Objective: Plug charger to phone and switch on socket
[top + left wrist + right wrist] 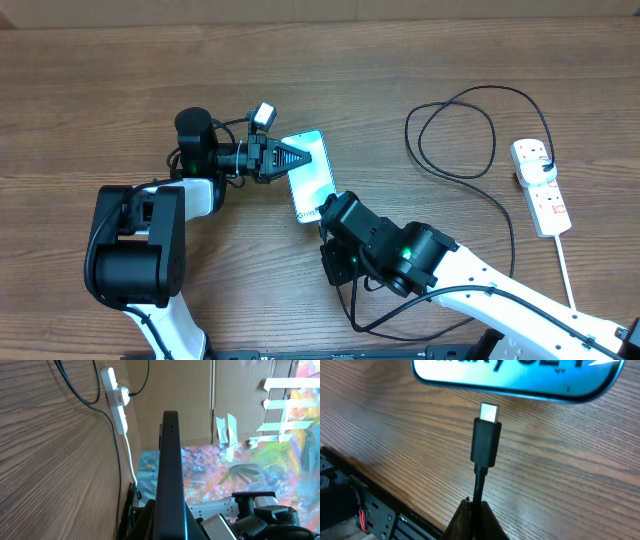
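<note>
now gripping phone (312,178) mid-table by its far end in left gripper (290,158), jaws closed on it; pinching charger (485,442) just behind its plug in right gripper (475,510), tip just short of phone's near edge. at far right, well apart: socket (540,185).

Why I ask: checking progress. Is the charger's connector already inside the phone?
No, the connector tip sits short of the phone, with table showing between them.

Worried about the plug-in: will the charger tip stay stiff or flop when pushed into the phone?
Likely stiff: the right gripper pinches the charger just behind its rigid plug, leaving little cable to bend. The looped slack looks floppy and should drag lightly.
</note>
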